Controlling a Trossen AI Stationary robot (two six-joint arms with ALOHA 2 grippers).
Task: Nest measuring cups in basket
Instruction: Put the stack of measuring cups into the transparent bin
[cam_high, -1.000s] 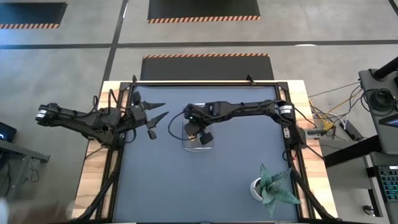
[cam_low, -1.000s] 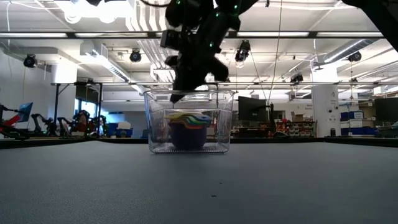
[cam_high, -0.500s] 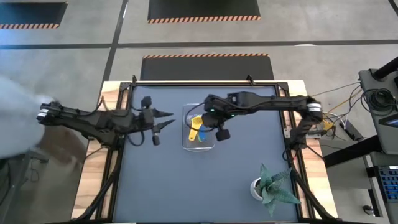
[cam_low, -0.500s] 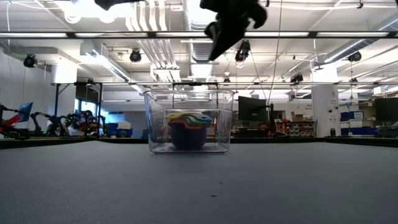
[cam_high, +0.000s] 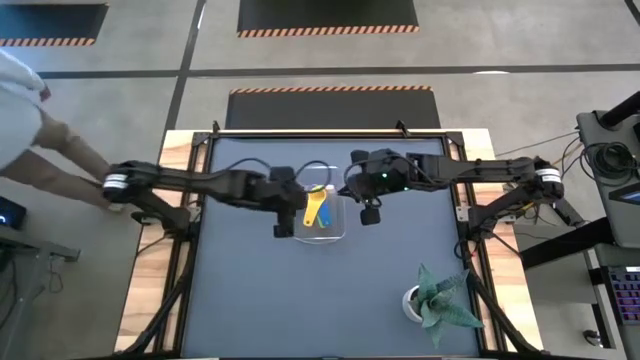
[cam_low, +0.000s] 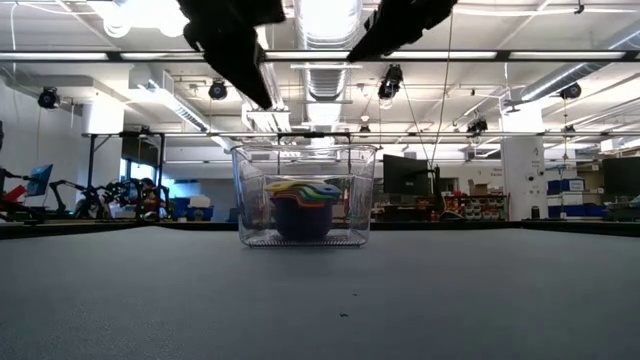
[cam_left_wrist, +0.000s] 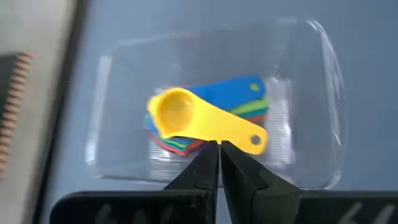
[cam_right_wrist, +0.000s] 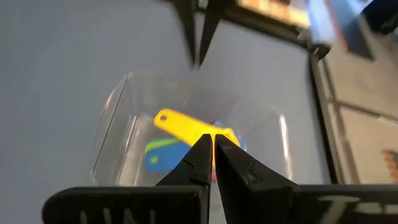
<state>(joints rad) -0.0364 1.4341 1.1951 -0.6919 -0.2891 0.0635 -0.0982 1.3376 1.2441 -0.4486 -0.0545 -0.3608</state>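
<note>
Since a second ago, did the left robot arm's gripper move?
Yes. In the high view the left gripper has come from out near the table's left edge across to the left side of the basket, where the nested measuring cups sit.

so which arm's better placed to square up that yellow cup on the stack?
Probably left: the left gripper, shut, hangs at the basket edge over the yellow cup. The right gripper, also shut, sits off the basket's far side.

The yellow cup (cam_left_wrist: 205, 122) partly covers the cups (cam_left_wrist: 239, 99) stacked beneath it in the basket (cam_left_wrist: 323, 106).
</note>
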